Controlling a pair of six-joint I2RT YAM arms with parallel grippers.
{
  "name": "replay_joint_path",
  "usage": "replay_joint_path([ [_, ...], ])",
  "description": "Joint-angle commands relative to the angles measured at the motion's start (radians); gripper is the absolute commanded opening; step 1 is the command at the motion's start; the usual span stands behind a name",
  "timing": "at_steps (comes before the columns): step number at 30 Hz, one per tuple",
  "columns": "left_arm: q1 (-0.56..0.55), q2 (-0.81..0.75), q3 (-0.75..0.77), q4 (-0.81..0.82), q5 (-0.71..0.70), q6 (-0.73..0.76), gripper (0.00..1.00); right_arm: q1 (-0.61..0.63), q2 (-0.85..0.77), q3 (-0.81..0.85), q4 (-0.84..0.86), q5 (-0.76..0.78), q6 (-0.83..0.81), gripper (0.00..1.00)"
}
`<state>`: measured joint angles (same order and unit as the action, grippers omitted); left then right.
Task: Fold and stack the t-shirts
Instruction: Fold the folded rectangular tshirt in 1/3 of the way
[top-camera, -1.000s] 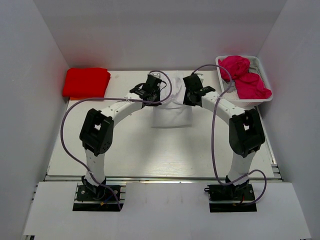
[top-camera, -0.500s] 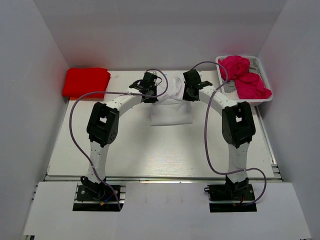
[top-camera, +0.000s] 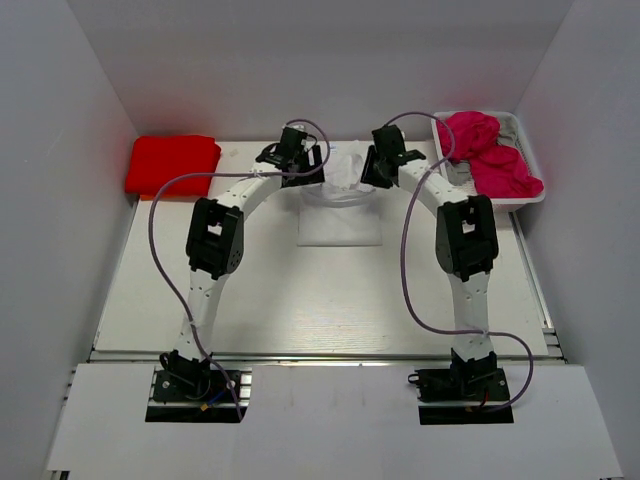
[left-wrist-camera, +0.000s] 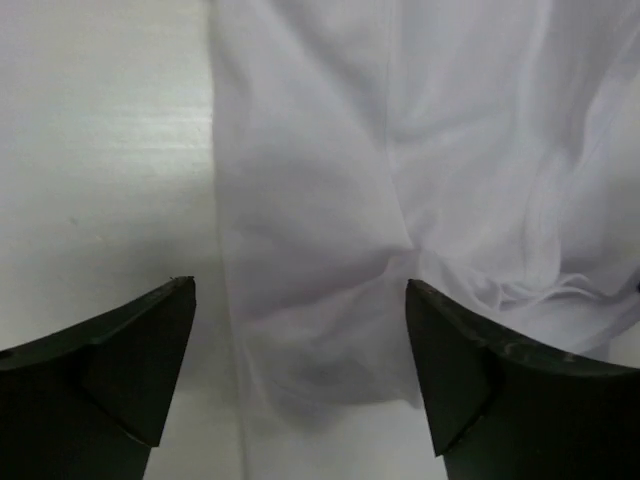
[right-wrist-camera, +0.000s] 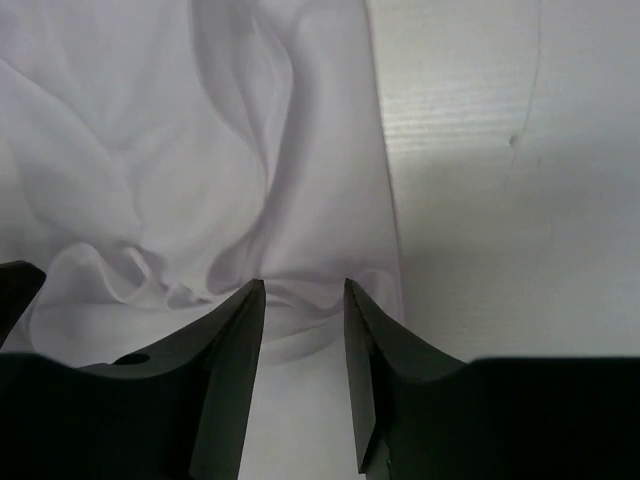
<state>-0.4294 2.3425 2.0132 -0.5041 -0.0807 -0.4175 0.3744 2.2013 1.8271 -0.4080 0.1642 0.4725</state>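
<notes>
Overhead view bright, even – soft shadows under the arms. Wrist views dimmer: near black fingers (left-wrist-camera: 120, 370) blurred, silhouetted; soft white cloth t-shirt (left-wrist-camera: 400, 150) greyish, low-contrast folds.

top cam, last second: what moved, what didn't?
Both arms stretched away from their bases: the left pincer and right pincer slid from mid white t-shirt to its far end, where cloth is bunched between them. Left is open; right is partly open. The red t-shirt, pink t-shirts and basket stayed put.
</notes>
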Motion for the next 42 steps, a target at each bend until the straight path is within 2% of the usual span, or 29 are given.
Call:
replay_joint_path([
  [1,0.063,0.009,0.113,-0.044,-0.022,-0.038,1.00,-0.046,0.026,0.131,0.048,-0.104,0.040,0.44],
  [4,0.096,-0.006,0.116,-0.044,0.047,-0.038,1.00,-0.064,0.020,0.133,0.046,-0.135,0.014,0.47],
  [5,0.109,-0.018,0.102,-0.031,0.061,-0.038,1.00,-0.065,0.012,0.109,0.054,-0.138,-0.027,0.53],
  [7,0.109,-0.067,0.047,-0.018,0.061,-0.012,1.00,-0.063,-0.041,0.025,0.060,-0.138,-0.090,0.59],
  [8,0.109,-0.086,0.027,-0.017,0.061,-0.001,1.00,-0.058,-0.058,-0.004,0.064,-0.141,-0.107,0.65],
  [9,0.109,-0.103,0.010,-0.017,0.074,-0.001,1.00,-0.058,-0.077,-0.031,0.084,-0.146,-0.121,0.76],
  [10,0.109,-0.121,-0.023,-0.017,0.075,0.011,1.00,-0.057,-0.136,-0.125,0.096,-0.153,-0.130,0.79],
  [13,0.109,-0.208,-0.124,-0.017,0.075,0.040,1.00,-0.052,-0.251,-0.256,0.152,-0.206,-0.195,0.90],
  [15,0.109,-0.281,-0.215,-0.017,0.098,0.052,1.00,-0.046,-0.320,-0.360,0.185,-0.299,-0.225,0.90],
  [18,0.109,-0.392,-0.373,-0.008,0.098,0.052,1.00,-0.020,-0.350,-0.414,0.216,-0.417,-0.264,0.90],
  [21,0.098,-0.488,-0.541,0.054,0.098,0.052,1.00,0.007,-0.341,-0.408,0.221,-0.472,-0.296,0.90],
  [26,0.087,-0.647,-0.717,0.095,0.107,0.052,1.00,0.060,-0.250,-0.327,0.198,-0.528,-0.318,0.90],
  [35,0.098,-0.762,-0.809,0.095,0.096,0.062,1.00,0.106,-0.105,-0.172,0.186,-0.568,-0.296,0.90],
  [42,0.098,-0.772,-0.820,0.085,0.068,0.074,1.00,0.124,-0.057,-0.161,0.222,-0.537,-0.299,0.90],
])
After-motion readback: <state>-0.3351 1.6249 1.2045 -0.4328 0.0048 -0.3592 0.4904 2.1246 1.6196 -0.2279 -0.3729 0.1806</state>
